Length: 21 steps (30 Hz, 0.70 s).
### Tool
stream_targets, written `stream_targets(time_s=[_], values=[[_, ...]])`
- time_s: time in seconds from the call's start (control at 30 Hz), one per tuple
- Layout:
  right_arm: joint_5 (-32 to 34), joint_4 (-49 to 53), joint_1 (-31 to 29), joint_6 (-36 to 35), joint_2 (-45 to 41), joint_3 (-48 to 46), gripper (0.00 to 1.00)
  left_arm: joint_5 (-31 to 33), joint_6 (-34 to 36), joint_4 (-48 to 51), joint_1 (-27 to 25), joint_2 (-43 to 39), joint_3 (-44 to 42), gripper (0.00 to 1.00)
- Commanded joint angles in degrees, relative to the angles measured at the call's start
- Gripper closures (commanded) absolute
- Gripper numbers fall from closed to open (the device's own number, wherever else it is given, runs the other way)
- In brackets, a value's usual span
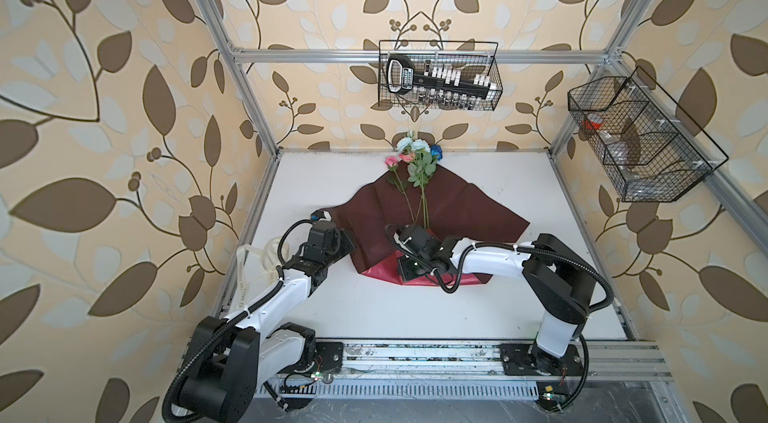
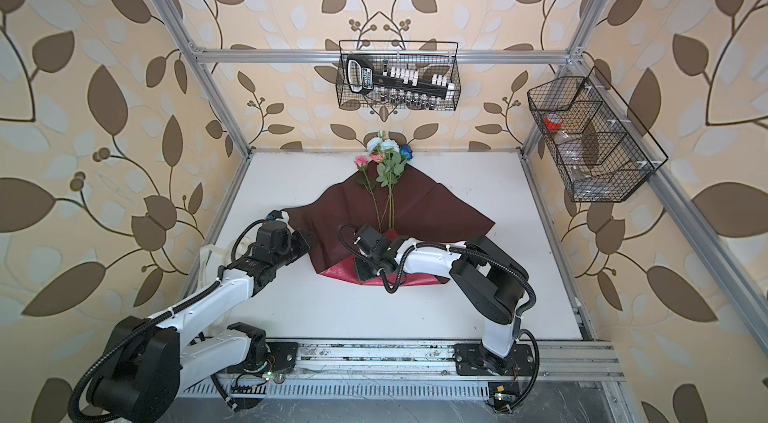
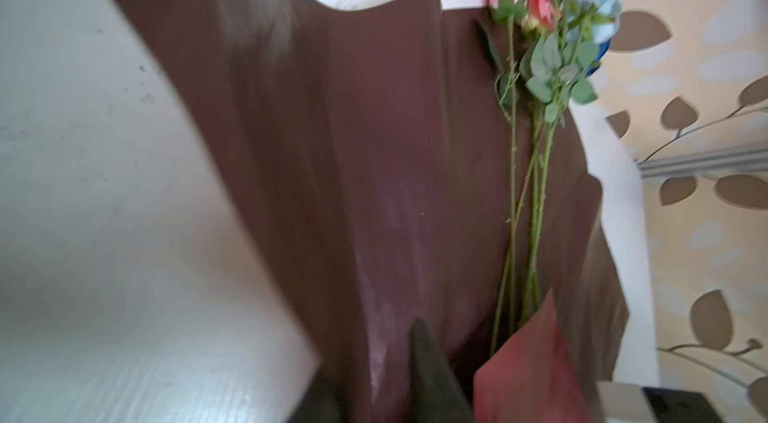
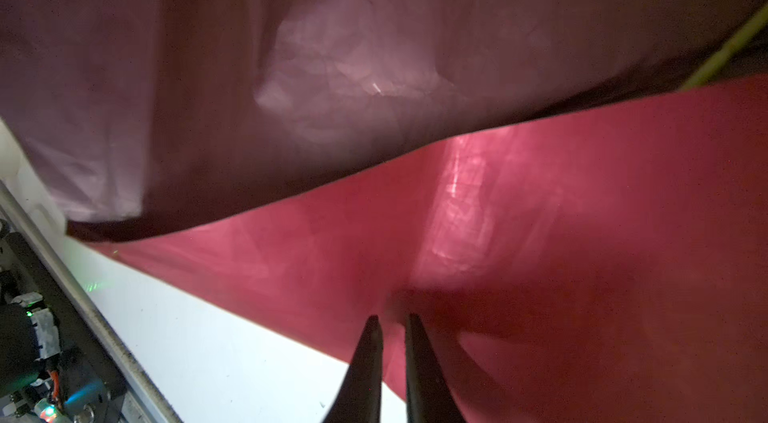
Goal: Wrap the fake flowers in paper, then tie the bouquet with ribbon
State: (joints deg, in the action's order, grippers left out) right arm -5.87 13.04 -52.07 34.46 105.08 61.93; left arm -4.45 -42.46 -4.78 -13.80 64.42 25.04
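Observation:
The bouquet of fake flowers lies lengthwise on a dark red wrapping sheet, blooms toward the back wall. Its pink and pale-blue blooms show in the left wrist view. My left gripper is at the sheet's left edge, closing on the raised sheet. My right gripper is near the stem ends. It is slightly open at the shiny red flap folded up from the sheet's near corner. The stem ends are hidden by that flap.
A cream printed ribbon lies at the table's left edge, partly under my left arm. A wire basket with a tool set hangs on the back wall. Another wire basket hangs on the right frame.

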Motion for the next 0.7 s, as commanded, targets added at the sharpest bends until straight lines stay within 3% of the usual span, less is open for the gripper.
stream_targets(time_s=[0.0, 0.13, 0.67], values=[[-0.1, -0.2, 1.1, -0.7, 2.8, 3.4, 0.87, -1.2, 0.8, -1.0, 0.3, 0.4, 1.1, 0.94], [0.7, -0.4, 2.9, -2.1, 5.7, 7.3, 0.87, -0.9, 1.4, -0.2, 0.3, -1.6, 0.8, 1.0], [-0.3, -0.4, 9.9, -5.5, 22.1, 25.9, 0.89, -4.9, 0.3, 0.3, 0.1, -4.7, 0.3, 1.0]])
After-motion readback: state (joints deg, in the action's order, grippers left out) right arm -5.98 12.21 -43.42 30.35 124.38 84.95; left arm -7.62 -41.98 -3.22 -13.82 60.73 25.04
